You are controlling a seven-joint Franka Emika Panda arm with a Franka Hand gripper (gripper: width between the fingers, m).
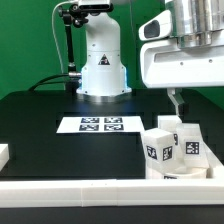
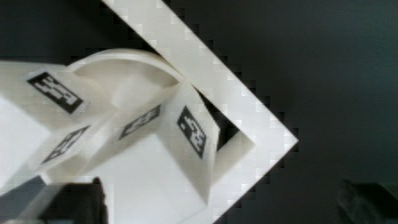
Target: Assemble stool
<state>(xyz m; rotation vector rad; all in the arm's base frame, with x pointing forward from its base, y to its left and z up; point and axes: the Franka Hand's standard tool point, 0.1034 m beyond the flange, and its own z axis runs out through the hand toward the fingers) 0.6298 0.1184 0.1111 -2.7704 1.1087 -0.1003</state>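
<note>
The stool parts are bunched at the table's front corner on the exterior view's right. Two upright white legs (image 1: 158, 148) (image 1: 191, 145) show black-and-white tags, and the round seat (image 1: 185, 173) lies low in front of them against the rail. In the wrist view the seat (image 2: 118, 70) curves behind tagged legs (image 2: 192, 130) (image 2: 63, 95). My gripper (image 1: 179, 110) hangs just above the legs, touching nothing. In the wrist view it (image 2: 205, 208) is open and empty, with one dark finger (image 2: 63, 202) over the white parts; the other is faint against the black table.
The marker board (image 1: 100, 125) lies mid-table before the robot base (image 1: 102, 60). A long white rail (image 1: 90, 192) edges the front and turns a corner (image 2: 267, 125) by the parts. A small white block (image 1: 4, 153) sits at the exterior view's left edge.
</note>
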